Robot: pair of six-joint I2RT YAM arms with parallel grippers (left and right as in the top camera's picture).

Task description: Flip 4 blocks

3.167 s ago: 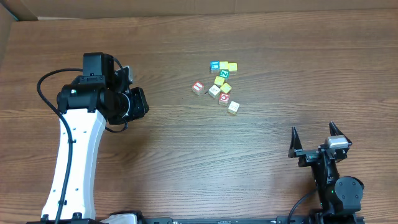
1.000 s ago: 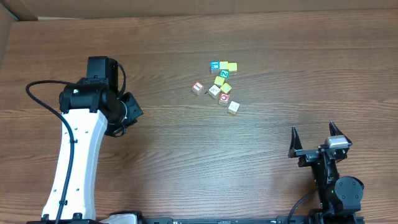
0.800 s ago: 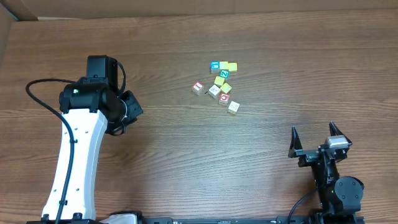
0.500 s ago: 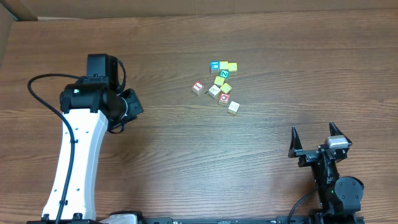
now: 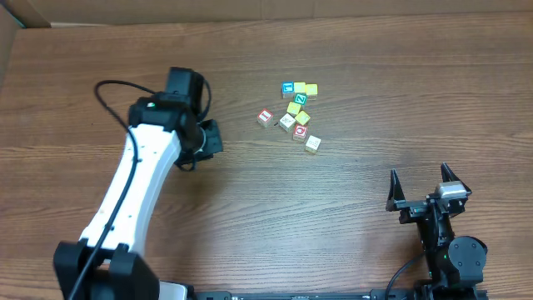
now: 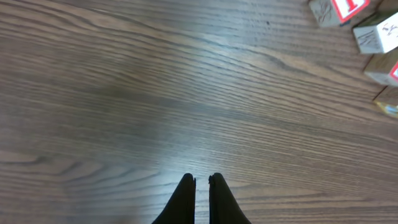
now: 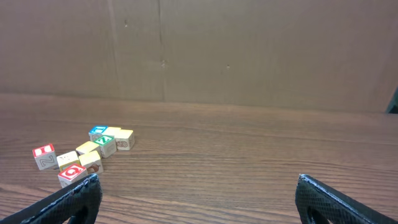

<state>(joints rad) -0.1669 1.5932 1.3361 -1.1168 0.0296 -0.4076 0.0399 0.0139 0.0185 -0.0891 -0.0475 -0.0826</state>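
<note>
Blocks (image 5: 287,122) lie in a loose scatter on the bare wooden table (image 5: 350,242), upper middle of the overhead view and a little right of centre. Several touch or nearly touch. One red-printed block (image 5: 266,117) sits slightly apart at the cluster's left edge. A blue-printed block (image 5: 288,88) and a green-printed block (image 5: 296,99) are mixed in at the top of the group. Left gripper (image 6: 201,180): fingers pressed together, nothing between them, tips over bare wood to the left of the cluster. In its own wrist view the nearest blocks show only in the upper right corner. Right gripper (image 5: 419,173): fingers spread wide and empty, at the lower right of the overhead view, well apart from the blocks. Handling, as I judge it: small wooden cubes, light, rigid, not fragile. The printed faces look smooth, so a cube is likely to skid or tumble if nudged rather than pinched. Best hold looks like two opposite side faces, taken squarely and low, then rolled over. The outlying red one offers free sides. Those in the middle are hemmed in by neighbours, so fingers going in may shove the others. The left fingers would need to part before any pinch.
</note>
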